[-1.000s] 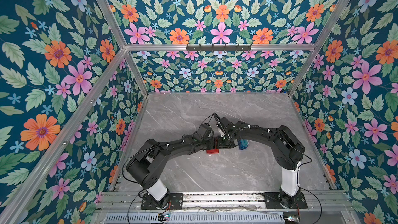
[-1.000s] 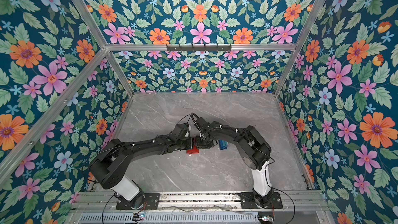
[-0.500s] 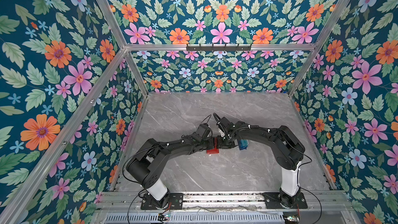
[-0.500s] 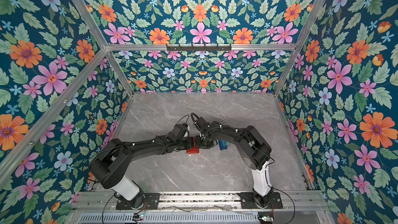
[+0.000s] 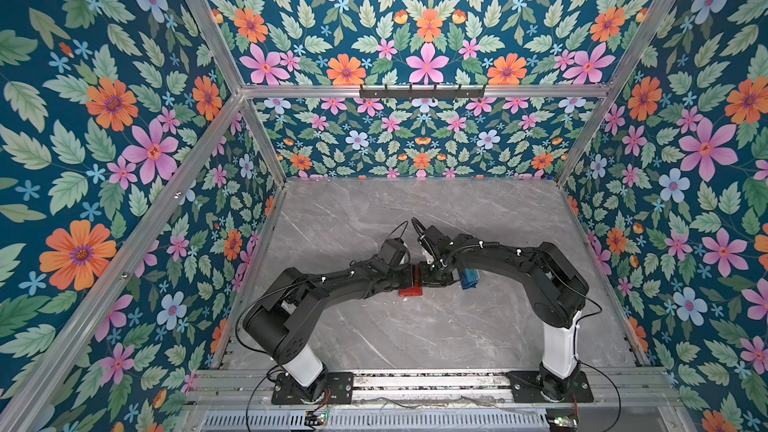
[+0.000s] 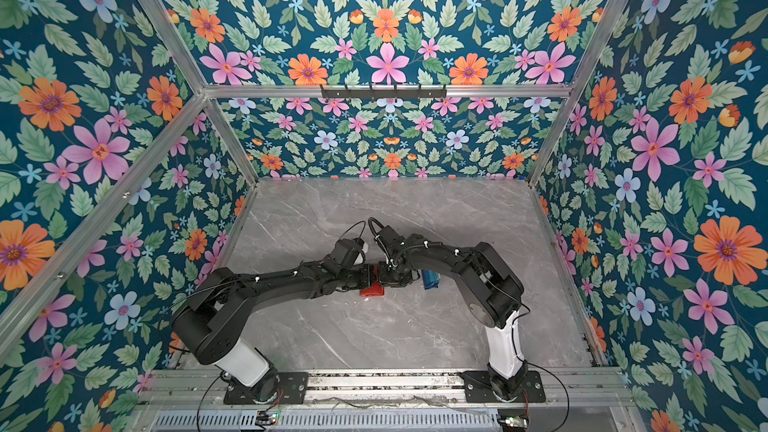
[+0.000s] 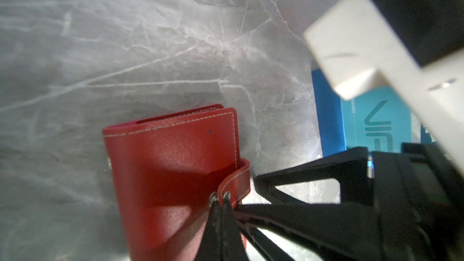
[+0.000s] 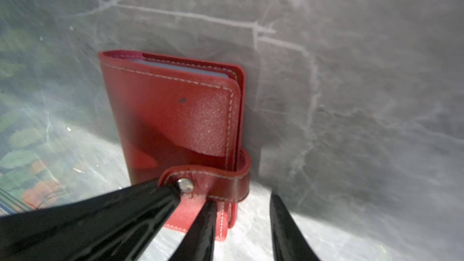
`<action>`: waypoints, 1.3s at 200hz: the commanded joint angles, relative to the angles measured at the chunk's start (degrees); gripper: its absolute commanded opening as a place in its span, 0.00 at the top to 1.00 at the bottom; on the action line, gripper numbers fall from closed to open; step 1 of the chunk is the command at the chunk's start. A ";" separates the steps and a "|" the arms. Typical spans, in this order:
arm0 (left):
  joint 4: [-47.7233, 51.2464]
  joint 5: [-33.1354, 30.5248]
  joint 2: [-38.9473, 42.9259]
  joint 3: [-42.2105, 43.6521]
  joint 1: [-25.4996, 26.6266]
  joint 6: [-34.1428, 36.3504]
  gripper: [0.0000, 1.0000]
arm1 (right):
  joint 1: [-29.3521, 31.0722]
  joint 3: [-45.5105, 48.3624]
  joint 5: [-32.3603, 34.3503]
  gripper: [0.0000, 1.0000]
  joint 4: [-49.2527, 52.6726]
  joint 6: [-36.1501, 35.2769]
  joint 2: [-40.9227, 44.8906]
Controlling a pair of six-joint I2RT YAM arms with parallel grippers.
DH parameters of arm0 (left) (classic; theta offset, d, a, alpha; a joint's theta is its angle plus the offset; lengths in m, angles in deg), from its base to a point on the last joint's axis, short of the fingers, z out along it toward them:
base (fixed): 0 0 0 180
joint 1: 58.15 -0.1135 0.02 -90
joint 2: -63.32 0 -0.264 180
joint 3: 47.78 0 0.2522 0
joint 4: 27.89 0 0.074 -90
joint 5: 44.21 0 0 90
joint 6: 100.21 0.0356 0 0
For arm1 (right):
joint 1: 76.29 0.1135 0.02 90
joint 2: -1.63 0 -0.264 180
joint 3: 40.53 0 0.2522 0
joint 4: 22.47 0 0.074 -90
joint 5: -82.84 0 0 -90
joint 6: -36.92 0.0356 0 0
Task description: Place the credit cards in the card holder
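The card holder (image 5: 410, 290) (image 6: 372, 290) is a red stitched wallet lying closed on the table, also seen in the left wrist view (image 7: 175, 159) and the right wrist view (image 8: 175, 111). Its snap tab (image 8: 221, 182) wraps round the open edge. My left gripper (image 7: 220, 200) is shut, its tip against the tab's metal snap (image 8: 185, 185); I cannot tell whether the snap is fastened. My right gripper (image 8: 241, 200) is open, one finger over the cover below the tab, the other over bare table. The only card showing is a teal lettered one (image 7: 376, 121).
The teal card lies in a small blue tray (image 5: 469, 278) (image 6: 431, 280) just right of the card holder, under the right arm. Both arms meet over the middle of the grey marble table (image 5: 415, 338). Flowered walls close in the left, right and back.
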 commanded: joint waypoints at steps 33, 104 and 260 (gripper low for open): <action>2.01 -0.76 -0.28 0.04 -0.57 -0.63 1.00 | 0.03 -0.21 3.13 0.63 2.63 0.31 -0.11; 2.90 -1.34 -0.89 -0.01 -1.84 -0.98 1.00 | 0.06 -0.30 3.39 0.63 2.82 0.14 0.22; 1.80 -0.42 -0.92 0.65 -2.19 -1.19 1.00 | -1.32 1.09 -6.78 0.90 -11.32 1.69 1.92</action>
